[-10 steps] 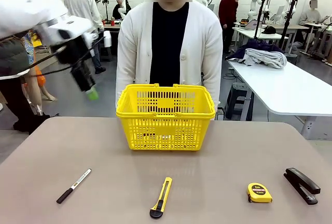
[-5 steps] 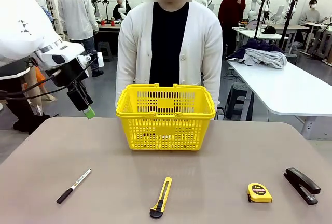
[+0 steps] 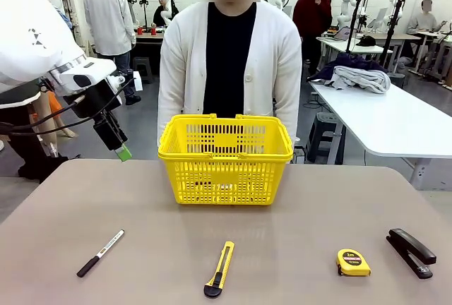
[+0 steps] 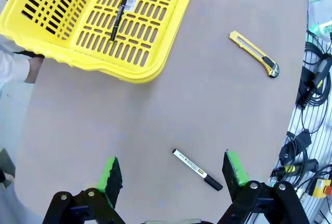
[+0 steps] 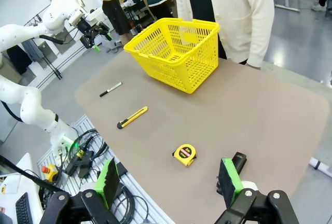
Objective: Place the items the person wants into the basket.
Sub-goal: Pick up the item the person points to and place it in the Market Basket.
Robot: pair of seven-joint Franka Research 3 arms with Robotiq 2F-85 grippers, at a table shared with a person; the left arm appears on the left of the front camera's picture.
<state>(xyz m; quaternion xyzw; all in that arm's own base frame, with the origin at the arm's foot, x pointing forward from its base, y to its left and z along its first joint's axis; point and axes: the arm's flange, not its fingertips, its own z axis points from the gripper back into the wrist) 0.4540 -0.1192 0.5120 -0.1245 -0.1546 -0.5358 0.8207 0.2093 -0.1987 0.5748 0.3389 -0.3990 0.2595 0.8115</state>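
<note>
Yellow lattice walls mark the basket (image 3: 224, 178), which sits at twelve o'clock on the table (image 3: 296, 234), just in front of the person (image 3: 227, 65). On its floor we see a black pen (image 4: 119, 15) lying flat, so we judge one item delivered and the job part done. The white-barrelled pen (image 3: 100, 253) lies on the table at eight o'clock and the utility knife (image 3: 219, 268) at six, both well apart from the basket. The tape measure (image 3: 352, 262) and stapler (image 3: 410, 251) sit around four to five. The left gripper (image 4: 172, 168) hangs in the air at ten o'clock, its fingers spread wide and empty; in its wrist view the white-barrelled pen lies between them, well below. The right gripper (image 5: 169, 181) is also spread and empty, high off the four o'clock side. We read this as a gap between picks. Next, we think, the left arm should drop onto whichever item the person wants, most handily the pen beneath it. The fingers would need turning across the barrel and bringing right down to the tabletop, since so slim a thing offers little to pinch.
</note>
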